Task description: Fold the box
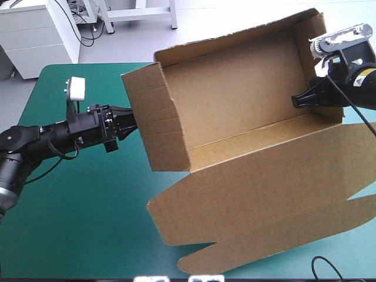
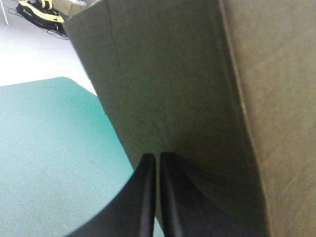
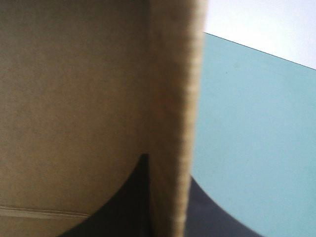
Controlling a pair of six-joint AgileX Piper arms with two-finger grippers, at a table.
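The brown box (image 1: pixel 235 100) stands as an open tray tipped up toward me, its lid (image 1: pixel 264 194) hanging down on the near side. My left gripper (image 1: pixel 130 123) is shut, and its tips rest against the outer face of the left end wall (image 2: pixel 187 89). In the left wrist view the gripper (image 2: pixel 158 157) holds no board between its fingers. My right gripper (image 1: pixel 298 100) is shut on the right end wall. In the right wrist view the wall's edge (image 3: pixel 170 108) runs between the fingers of that gripper (image 3: pixel 168 168), one inside the tray, one outside.
Bare teal-green cover (image 1: pixel 76 223) lies left of the box and under my left arm. The lid's cut flaps (image 1: pixel 200 258) reach close to the table's front edge, and the lid runs out past the right edge of the high view.
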